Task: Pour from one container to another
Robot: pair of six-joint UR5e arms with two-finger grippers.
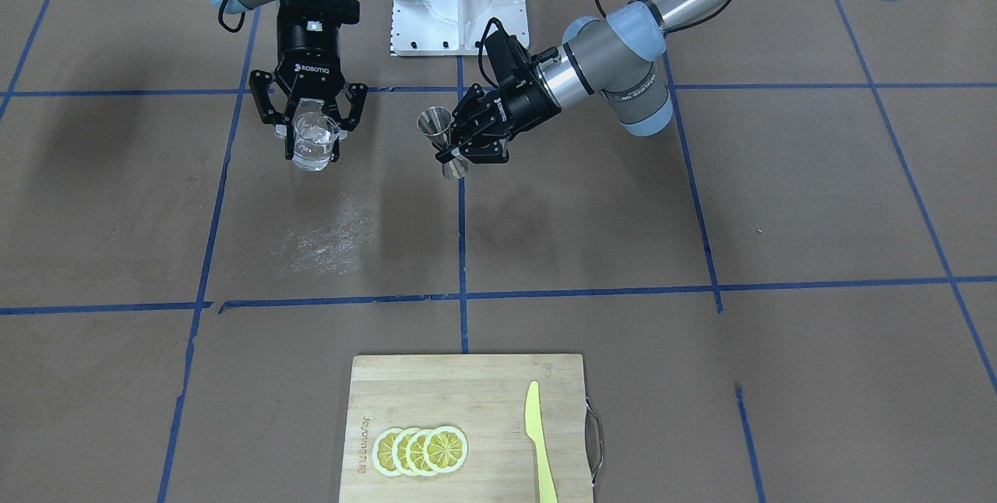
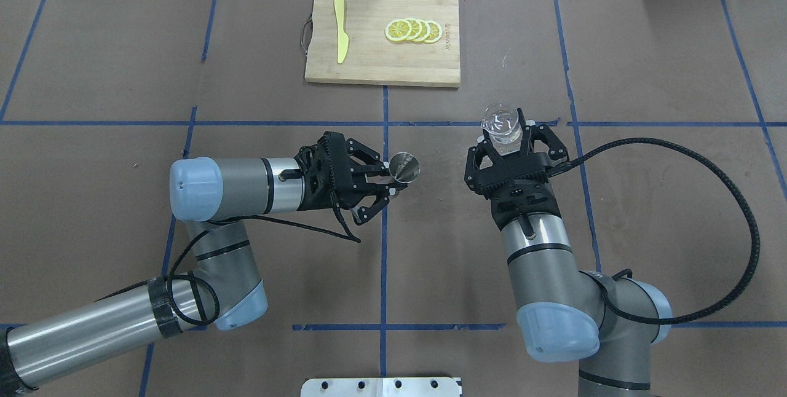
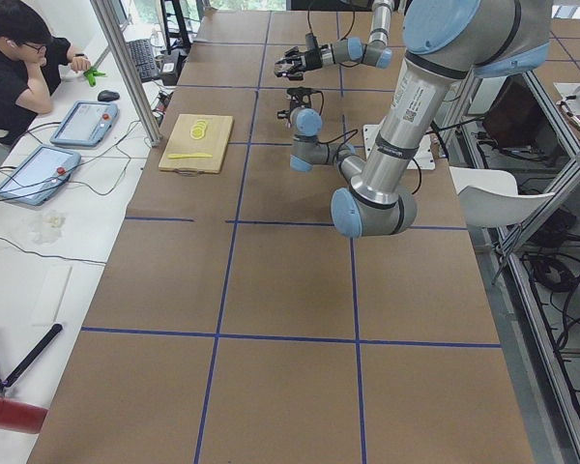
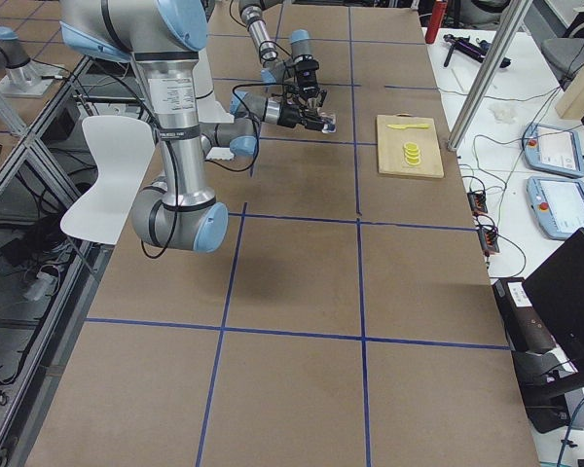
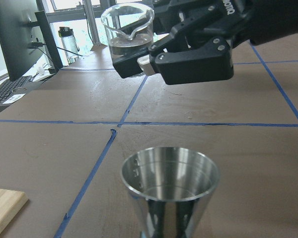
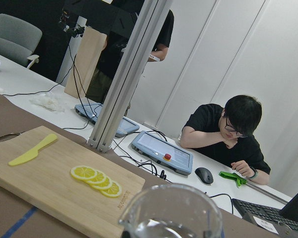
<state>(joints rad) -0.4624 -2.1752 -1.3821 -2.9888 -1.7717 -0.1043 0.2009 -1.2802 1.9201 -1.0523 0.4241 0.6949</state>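
Your right gripper (image 2: 508, 137) clamped the upright cup (image 2: 503, 120); the jigger (image 2: 404, 168), clamped mouth-up in the left gripper (image 2: 388, 179), lay apart, lower left of it in the overhead view.

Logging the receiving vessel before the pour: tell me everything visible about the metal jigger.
The jigger is silver metal, two cones joined at a narrow waist. It stands upright, mouth up, its upper cup looking empty in the left wrist view. The left claw grips it at the waist, seemingly above the table; nothing else touches it.
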